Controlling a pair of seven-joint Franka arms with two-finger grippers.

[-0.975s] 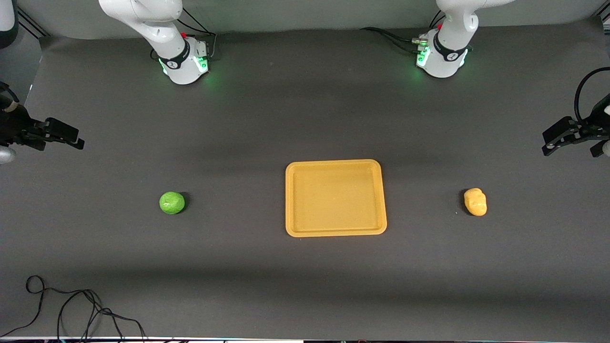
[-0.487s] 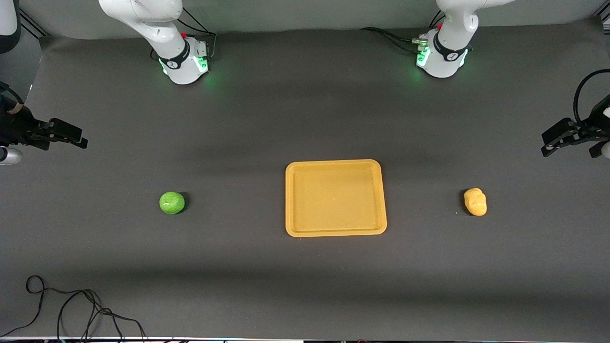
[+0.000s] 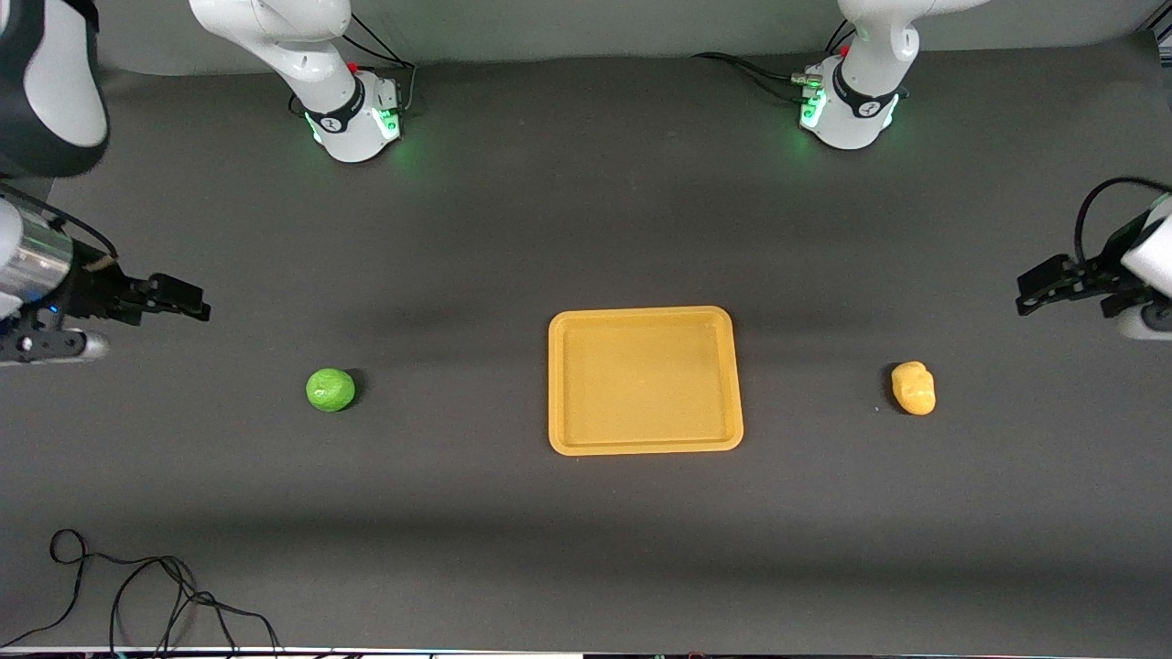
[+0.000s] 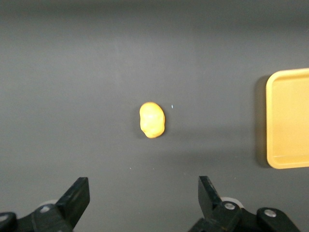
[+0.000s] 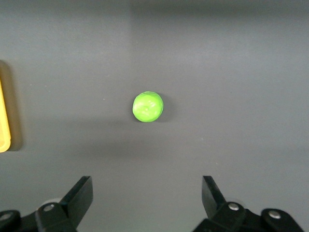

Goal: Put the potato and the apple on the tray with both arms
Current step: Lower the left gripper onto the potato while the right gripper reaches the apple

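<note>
A: At the right arm's end of the bench (image 3: 513,229), the right gripper (image 3: 188,305) hangs in the air over bare surface, fingers (image 5: 79,193) spread wide, nothing between them. Against the frames a second ago it has come inward from the bench edge, toward the apple, and more of the arm's wrist now shows.

B: Apple position?

A: Apple (image 3: 330,390) sits on the bench, apart from the gripper and nearer the front camera than it. Round, so no long axis to log. Unmoved since the earlier frames. In the right wrist view the apple (image 5: 147,106) lies between the lines of the two open fingers, well clear of both.

B: Tray?

A: Tray (image 3: 645,380) lies flat mid-bench between the two fruits, well apart from each, nothing on it. Slightly wider toward the arms' ends than toward the bases. Same spot as before.

B: Potato orientation?

A: Potato (image 3: 914,387) rests on the bench toward the left arm's end. Long axis runs roughly from the bases' side toward the front camera, tilted a little; its broader end is the one nearer the camera. Not shifted.

B: Left arm?

A: Left gripper (image 3: 1053,281) is up over the bench edge at its own end, fingers (image 4: 77,195) wide open and empty. It has come down since the earlier frames.
</note>
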